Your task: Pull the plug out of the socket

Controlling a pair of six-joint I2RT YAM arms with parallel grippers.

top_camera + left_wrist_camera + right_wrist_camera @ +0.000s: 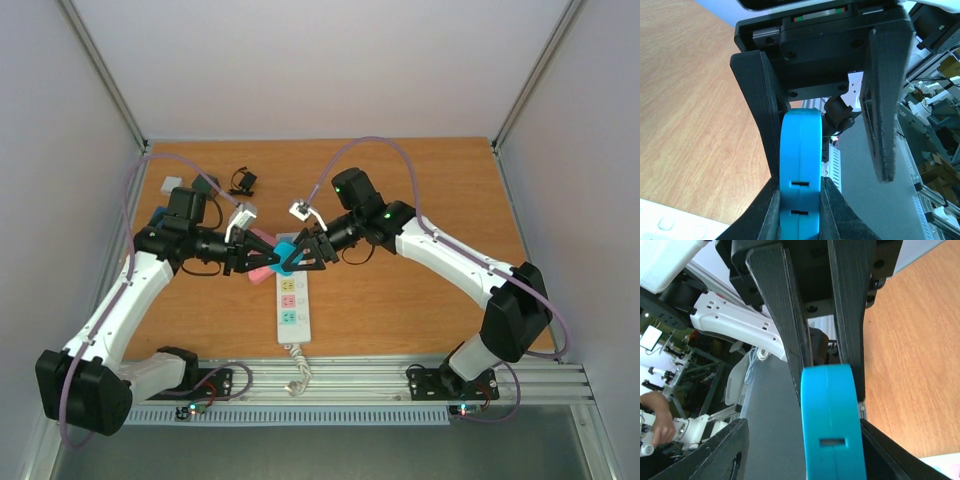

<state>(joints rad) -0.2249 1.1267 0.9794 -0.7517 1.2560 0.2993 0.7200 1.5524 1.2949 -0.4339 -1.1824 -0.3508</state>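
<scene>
My left gripper (pixel 800 200) clenches the blue plug (pixel 800 150); my right gripper (pixel 804 422) stands released around it. The power strip (pixel 292 312) lies well beneath both (the plug is no longer seated). I need not pull any further.

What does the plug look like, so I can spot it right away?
Look at the long white socket strip lying in the middle of the wooden table. Well above its far end, the left gripper pinches the plug. It is a chunky block and the only bright blue thing there, much stronger in colour than the strip's pale pastel faces.
</scene>
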